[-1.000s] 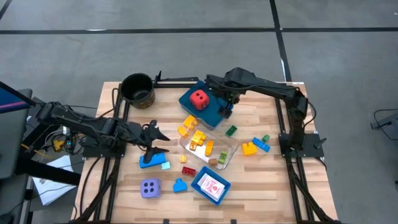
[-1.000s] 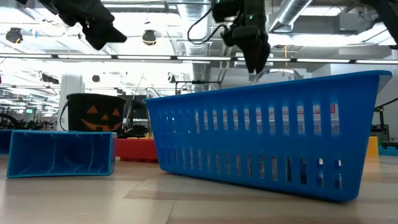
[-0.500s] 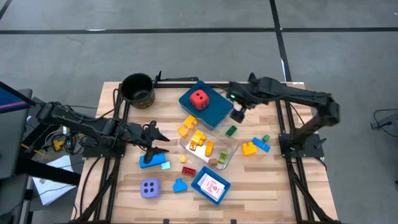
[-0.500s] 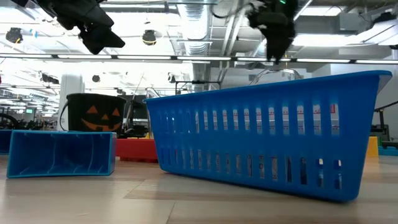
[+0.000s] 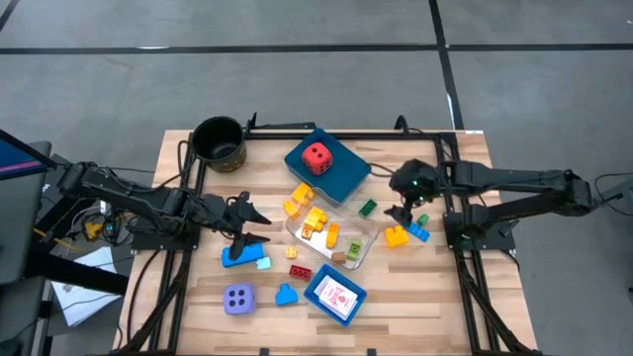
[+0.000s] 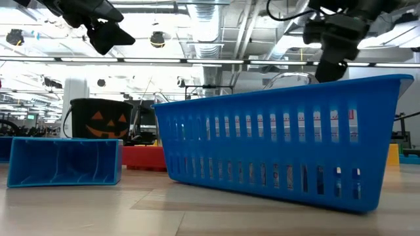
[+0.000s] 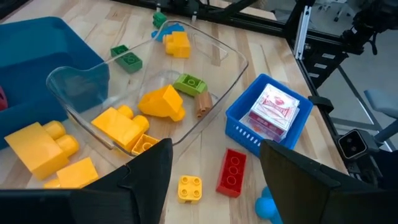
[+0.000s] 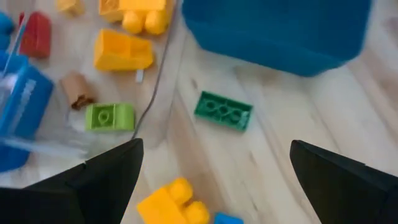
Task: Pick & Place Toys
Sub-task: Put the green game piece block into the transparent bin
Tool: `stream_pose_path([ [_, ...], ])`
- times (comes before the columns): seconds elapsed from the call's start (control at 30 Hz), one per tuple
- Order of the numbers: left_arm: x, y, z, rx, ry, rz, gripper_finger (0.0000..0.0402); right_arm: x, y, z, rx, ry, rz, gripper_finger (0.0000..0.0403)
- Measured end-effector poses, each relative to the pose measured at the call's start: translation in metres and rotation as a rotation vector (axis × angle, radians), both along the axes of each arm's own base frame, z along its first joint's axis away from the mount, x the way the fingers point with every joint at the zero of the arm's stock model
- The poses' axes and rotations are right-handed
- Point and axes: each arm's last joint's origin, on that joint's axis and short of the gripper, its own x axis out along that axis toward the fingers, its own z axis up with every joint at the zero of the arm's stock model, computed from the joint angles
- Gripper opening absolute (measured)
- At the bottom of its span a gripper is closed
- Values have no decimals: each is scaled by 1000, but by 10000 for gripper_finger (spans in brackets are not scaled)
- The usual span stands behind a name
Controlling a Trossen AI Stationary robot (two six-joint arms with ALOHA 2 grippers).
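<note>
Right gripper (image 5: 406,211) held wide apart, empty, above yellow brick (image 5: 396,235), green brick (image 5: 367,208) beside. Bricks judged light, stiff, slippery; flat sides best pinched. Left gripper (image 5: 244,222) half apart, empty.

Yellow bricks (image 7: 127,124) lie in a clear tray (image 7: 233,59).

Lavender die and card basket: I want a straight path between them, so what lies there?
In the high view, one blue brick lies between the lavender die and the card basket; the rest is bare wood.
</note>
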Motion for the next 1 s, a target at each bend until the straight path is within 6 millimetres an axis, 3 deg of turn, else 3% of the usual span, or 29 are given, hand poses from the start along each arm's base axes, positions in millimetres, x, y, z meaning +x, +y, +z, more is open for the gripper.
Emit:
stream_pose_path([
  [0.3, 0, 0, 1, 1, -6, -1, 237, 5, 0, -25, -85, 83, 1, 396],
  [0.57, 0, 0, 1, 0, -11, -1, 237, 8, -19, -61, -169, 285, 67, 395],
  [1.0, 1, 0, 2, 17, -22, -10, 237, 31, -30, -89, -289, 390, 232, 395],
])
